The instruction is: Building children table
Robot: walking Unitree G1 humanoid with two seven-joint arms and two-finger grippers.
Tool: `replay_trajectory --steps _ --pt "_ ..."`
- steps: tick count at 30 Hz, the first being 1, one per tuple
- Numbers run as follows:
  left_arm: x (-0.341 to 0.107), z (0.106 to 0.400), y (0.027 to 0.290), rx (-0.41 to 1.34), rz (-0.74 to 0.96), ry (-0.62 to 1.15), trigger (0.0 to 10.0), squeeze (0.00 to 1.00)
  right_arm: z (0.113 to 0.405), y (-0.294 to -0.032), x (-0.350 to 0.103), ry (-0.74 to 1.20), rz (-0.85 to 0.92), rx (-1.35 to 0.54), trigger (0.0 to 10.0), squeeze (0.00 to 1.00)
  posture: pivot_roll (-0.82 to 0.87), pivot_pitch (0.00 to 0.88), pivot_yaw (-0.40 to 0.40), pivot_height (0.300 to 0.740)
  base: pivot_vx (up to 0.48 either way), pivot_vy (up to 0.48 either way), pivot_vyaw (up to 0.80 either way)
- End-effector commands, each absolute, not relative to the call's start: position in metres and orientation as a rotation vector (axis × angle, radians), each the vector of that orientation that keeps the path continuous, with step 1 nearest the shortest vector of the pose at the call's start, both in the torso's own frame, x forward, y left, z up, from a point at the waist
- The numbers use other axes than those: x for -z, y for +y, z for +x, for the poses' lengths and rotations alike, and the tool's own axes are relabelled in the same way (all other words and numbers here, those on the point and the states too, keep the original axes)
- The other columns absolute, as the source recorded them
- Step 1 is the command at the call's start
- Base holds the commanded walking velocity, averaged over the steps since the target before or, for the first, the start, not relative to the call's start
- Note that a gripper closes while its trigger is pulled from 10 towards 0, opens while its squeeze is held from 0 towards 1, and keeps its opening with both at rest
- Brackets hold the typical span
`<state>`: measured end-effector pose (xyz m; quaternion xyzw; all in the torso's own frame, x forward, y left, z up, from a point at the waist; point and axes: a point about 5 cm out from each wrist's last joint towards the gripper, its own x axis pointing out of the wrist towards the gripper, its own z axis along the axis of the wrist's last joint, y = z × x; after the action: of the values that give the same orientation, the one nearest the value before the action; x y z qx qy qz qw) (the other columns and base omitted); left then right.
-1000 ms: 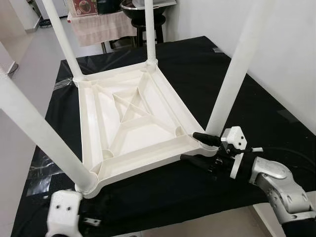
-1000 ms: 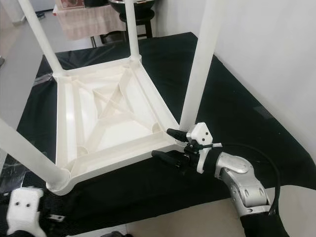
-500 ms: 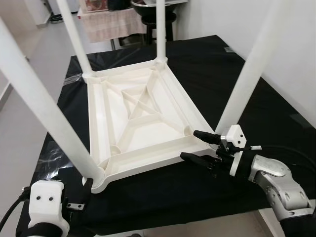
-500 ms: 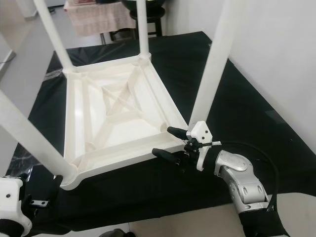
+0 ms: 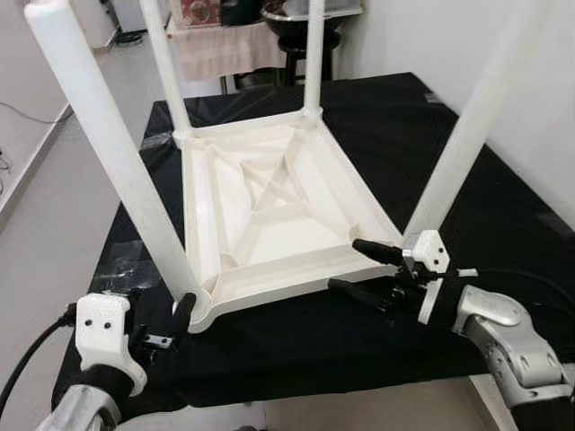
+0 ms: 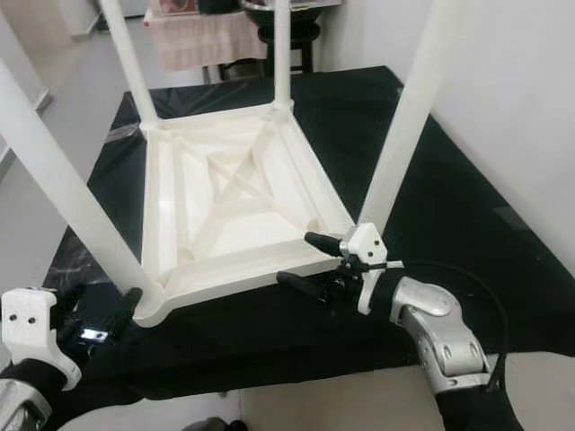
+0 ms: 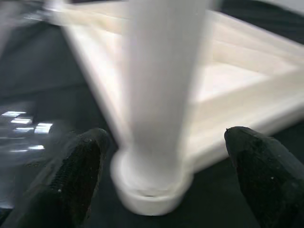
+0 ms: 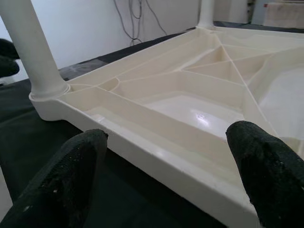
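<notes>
Nearest the robot, the left pincer [image 5: 184, 314] has come up to the near left corner of the overturned table [image 5: 278, 211], its fingers spread wide on either side of the foot of the near left leg [image 5: 108, 144]; the left wrist view shows that leg standing between the two open pads [image 7: 80, 166], with no contact that can be made out. A second ago this pincer sat lower and further back, under the corner, so it has closed in on the leg socket. The right pincer [image 5: 355, 265] stays where it was at the near right corner, fingers wide apart, one above the rim and one below it, just beside the base of the near right leg [image 5: 467, 135]; it grips nothing yet. The table lies top down on the black counter [image 5: 422, 162], ribbed underside up, all four legs seated in their corners, the two far legs [image 5: 314, 54] rising toward the back. The whole picture has swung rightward over the last second, which is the robot's whole body turning, not the table shifting. Beyond the counter stand a stool [image 5: 301, 31] and a cloth-draped stand [image 5: 220, 49]. With both pincers now framing the near corners, the assembly looks finished bar checking the legs or lifting and turning the table upright.
</notes>
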<state>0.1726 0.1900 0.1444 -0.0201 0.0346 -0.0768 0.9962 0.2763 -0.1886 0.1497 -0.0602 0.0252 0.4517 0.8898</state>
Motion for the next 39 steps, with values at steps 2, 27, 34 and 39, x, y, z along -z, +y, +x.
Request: replay_trajectory --steps 2,27,34,39 --pt "-0.140 0.171 0.187 0.176 -0.060 0.100 10.0 0.00 0.274 -0.189 -0.150 0.048 -0.120 -0.946 10.0 0.00 0.10 0.127 0.043 0.740 0.000 0.000 0.00" --pt "-0.147 0.221 0.207 0.013 0.011 -0.023 10.0 0.00 0.251 -0.206 -0.165 0.028 -0.061 -0.940 10.0 0.00 0.04 0.131 0.047 0.740 0.000 0.000 0.00" --pt "-0.144 0.226 0.203 0.033 0.017 -0.016 10.0 0.00 0.219 -0.232 -0.168 0.117 -0.090 -0.991 10.0 0.00 0.02 0.135 0.055 0.740 0.000 0.000 0.00" --pt "-0.144 0.228 0.202 0.032 0.021 -0.021 10.0 0.00 0.220 -0.232 -0.170 0.115 -0.090 -0.988 10.0 0.00 0.02 0.134 0.055 0.740 0.000 0.000 0.00"
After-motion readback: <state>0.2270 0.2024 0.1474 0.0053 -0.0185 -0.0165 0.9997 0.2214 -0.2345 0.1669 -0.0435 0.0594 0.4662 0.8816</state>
